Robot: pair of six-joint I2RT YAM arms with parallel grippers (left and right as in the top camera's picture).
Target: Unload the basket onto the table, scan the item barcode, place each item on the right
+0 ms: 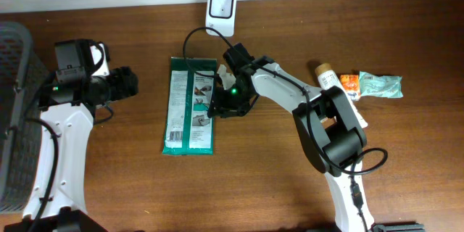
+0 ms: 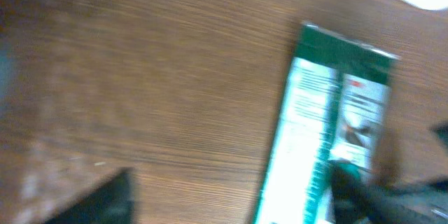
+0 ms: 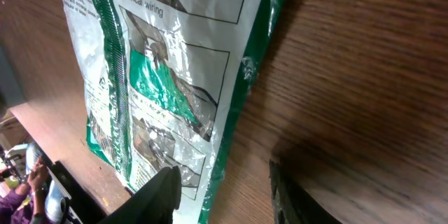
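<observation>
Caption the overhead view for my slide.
Right gripper open over the right edge of the green packet, near the white scanner; left gripper apart.

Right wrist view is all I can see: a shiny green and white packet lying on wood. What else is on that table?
Observer: A white barcode scanner stands at the table's far edge, just beyond the green packet.
Operator: Is there anything else to scan?
Observer: Yes. Off to the right lie a brown-capped bottle and a pale green pouch.
Operator: What is the other arm doing?
Observer: The left gripper hangs to the left of the green packet, apart from it, with nothing between its fingers.
Operator: Where do finished things go?
Observer: I cannot tell, but a grey wire basket sits at the left edge.
</observation>
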